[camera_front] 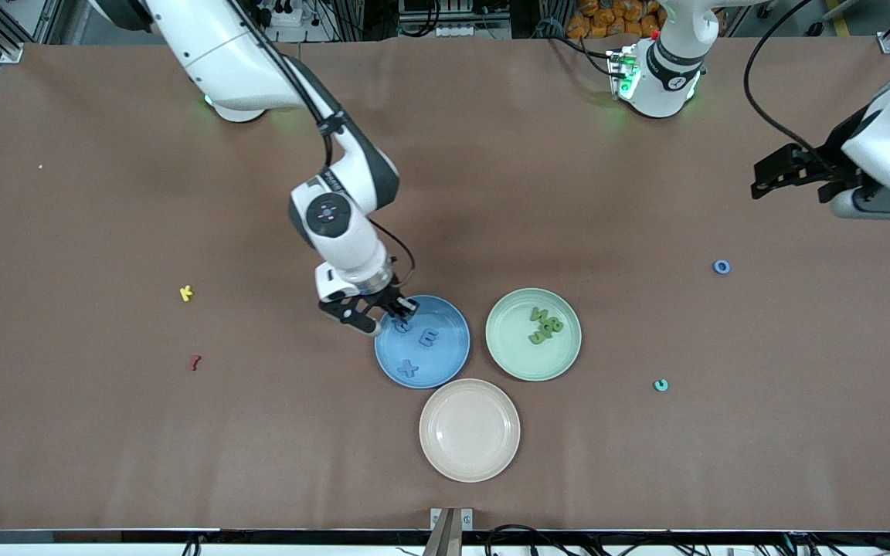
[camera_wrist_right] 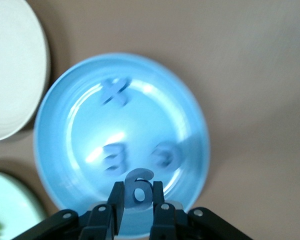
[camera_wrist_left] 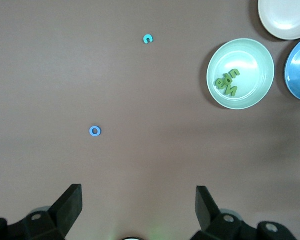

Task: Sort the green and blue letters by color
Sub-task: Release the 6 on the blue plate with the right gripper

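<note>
Right gripper point(camera_front: 401, 309) is pinching a blue letter point(camera_wrist_right: 139, 187) over the blue plate point(camera_front: 445, 371), at its 10 o'clock rim; green plate point(camera_front: 568, 351) beside. Left gripper point(camera_wrist_left: 139, 200) is moving, fingers wide.

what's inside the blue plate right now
Three blue letters lie in the blue plate: an x, an E and one partly covered by the right gripper, shut on a fourth blue letter.

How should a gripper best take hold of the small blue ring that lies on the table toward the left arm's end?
Probably from straight above, fingers closing across the blue ring on its outer edge. It lies flat and alone on the bare table, so the sides offer little to grip. The open left gripper hangs nearest it.
</note>
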Robot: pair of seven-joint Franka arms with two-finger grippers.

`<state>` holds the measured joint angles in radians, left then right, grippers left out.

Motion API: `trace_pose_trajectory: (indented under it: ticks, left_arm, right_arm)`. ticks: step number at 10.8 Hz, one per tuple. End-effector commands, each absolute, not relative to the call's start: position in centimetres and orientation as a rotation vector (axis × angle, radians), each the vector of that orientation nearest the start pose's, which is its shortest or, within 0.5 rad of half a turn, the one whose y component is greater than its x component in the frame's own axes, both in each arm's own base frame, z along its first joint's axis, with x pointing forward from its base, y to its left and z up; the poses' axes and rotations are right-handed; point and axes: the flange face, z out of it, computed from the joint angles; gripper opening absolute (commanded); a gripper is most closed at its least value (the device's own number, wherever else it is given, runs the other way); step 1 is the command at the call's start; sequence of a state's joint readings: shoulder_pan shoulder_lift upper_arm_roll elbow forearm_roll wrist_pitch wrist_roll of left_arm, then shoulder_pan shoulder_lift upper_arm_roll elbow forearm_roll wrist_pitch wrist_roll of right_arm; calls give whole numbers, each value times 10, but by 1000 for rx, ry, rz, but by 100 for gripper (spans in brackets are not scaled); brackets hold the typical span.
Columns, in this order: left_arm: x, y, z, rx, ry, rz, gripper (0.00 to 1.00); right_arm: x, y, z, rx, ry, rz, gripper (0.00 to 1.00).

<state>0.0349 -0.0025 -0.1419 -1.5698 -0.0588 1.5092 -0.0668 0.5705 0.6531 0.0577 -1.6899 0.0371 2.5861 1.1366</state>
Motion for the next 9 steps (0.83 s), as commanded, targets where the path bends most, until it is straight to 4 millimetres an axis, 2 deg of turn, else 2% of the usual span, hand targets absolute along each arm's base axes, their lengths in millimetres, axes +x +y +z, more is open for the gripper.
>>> trace_pose_trajectory:
  ticks: [1,2,4,5,6,8,9]
  left_arm:
    - [541,-30,637,-3166,2,51,100]
    - [549,-28,639,-3159,51,-32,100]
    - [567,-23,627,-3166,63,-41,100]
    - [575,-16,634,-3170,54,-70,100]
    - [576,-21,635,-3172,83,-75,100]
    - [576,-28,635,-3169,102,-75,100]
    - [576,-29,635,-3170,102,-75,100]
  right_arm:
    - [579,430,243,-2695,1051,-130,100]
    - [581,426,243,-2704,1044,-137,100]
    - [585,421,246,-2713,1033,-144,100]
    - [592,407,246,-2749,999,-139,100]
    - [599,391,249,-2800,925,-128,100]
    - [620,336,272,-2905,738,-100,100]
    - [628,301,281,-2956,622,-56,100]
